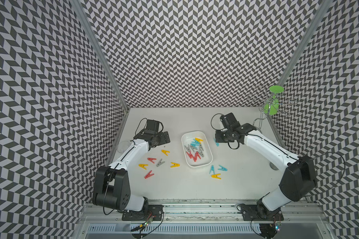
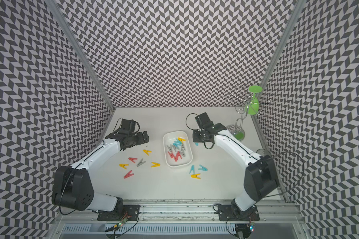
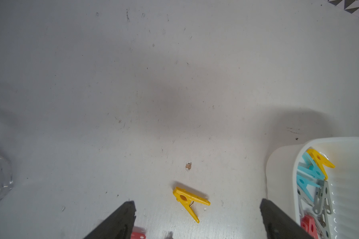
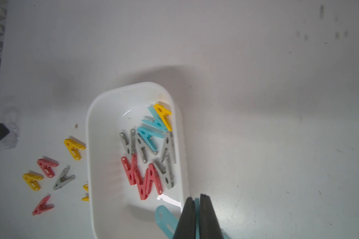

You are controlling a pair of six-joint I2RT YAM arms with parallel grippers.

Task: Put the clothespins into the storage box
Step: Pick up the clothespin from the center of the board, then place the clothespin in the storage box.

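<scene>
And the right gripper [image 4: 197,199] has its jaws pressed together on a light blue plastic A-shaped clothespin [image 4: 164,219], hovering just beside the right rim of the shallow white plastic storage box [image 1: 198,162] in the middle of the scene. Ten or so pegs [image 1: 194,149] lie inside it already: grey, red, blue and one yellow, so roughly half the job looks done. Left to collect: six loose clothespins [image 1: 160,162] scattered left of the box, among them a yellow one [image 3: 190,201] close by the left gripper [image 3: 197,203], whose jaws stand wide apart and empty. Three more [image 1: 216,176], two blue and one yellow, wait off the box's near right corner. By my reckoning the blue one's drop comes next
</scene>
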